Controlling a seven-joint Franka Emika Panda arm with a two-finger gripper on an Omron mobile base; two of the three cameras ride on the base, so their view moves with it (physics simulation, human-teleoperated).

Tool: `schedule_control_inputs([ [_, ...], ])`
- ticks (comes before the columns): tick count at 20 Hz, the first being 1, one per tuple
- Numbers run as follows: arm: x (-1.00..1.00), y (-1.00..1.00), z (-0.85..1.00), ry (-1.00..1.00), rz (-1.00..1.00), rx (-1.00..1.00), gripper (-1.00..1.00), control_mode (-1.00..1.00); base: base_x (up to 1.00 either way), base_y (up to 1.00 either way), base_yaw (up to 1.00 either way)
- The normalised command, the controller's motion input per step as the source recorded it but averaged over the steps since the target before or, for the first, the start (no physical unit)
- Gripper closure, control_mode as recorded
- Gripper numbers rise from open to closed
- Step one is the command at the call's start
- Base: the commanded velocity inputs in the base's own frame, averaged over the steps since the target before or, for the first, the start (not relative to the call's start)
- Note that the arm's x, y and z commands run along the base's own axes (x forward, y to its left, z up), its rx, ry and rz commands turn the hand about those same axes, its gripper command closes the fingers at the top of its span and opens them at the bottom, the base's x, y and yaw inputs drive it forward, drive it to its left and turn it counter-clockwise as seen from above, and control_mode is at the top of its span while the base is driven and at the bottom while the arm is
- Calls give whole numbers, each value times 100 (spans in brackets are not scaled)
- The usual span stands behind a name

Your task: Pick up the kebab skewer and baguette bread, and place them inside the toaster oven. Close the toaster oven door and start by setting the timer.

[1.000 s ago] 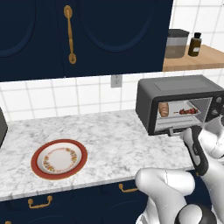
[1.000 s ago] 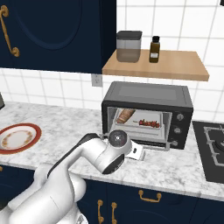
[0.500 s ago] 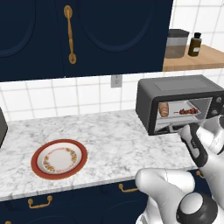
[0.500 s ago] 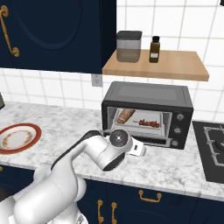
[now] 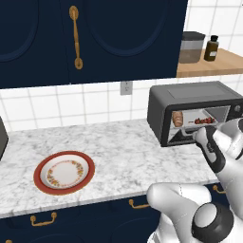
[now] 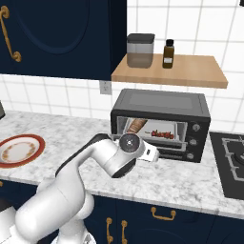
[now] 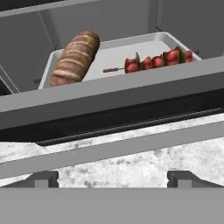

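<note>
**Both food items inside the oven; door partly raised, jaws released**

You will find the golden-brown scored baguette bread (image 7: 75, 57) lying on the pale tray (image 7: 109, 50) inside the dark grey boxy toaster oven (image 6: 162, 106), at the left of the cavity in the hand view. The thin kebab skewer with red-brown meat chunks (image 7: 153, 62) lies on the same tray to the loaf's right, apart from it.

The dark grey drop-down toaster oven door (image 7: 113, 109) is not shut: in the hand view its panel runs across the frame below the tray, with the cavity open above it.

Your two-finger gripper (image 7: 113, 178) stands in front of the door, low, over the white marbled counter (image 5: 118, 152). Its jaws are spread wide and released; nothing sits between them.

Outward from the oven: a red-rimmed patterned plate (image 5: 64, 172) rests on the counter well to the left. Above the oven, a wooden shelf (image 6: 171, 72) carries a grey lidded canister (image 6: 140, 50) and a small dark bottle (image 6: 167, 53), side by side. Navy cabinets (image 5: 85, 38) with brass handles hang to the left of that shelf.
</note>
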Motion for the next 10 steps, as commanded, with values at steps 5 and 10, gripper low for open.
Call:
schedule_control_inputs([
  [5,24,0,11,3,0,-4,-100,-100,0,0,0],
  [10,51,3,4,1,0,-7,-100,-100,0,0,0],
])
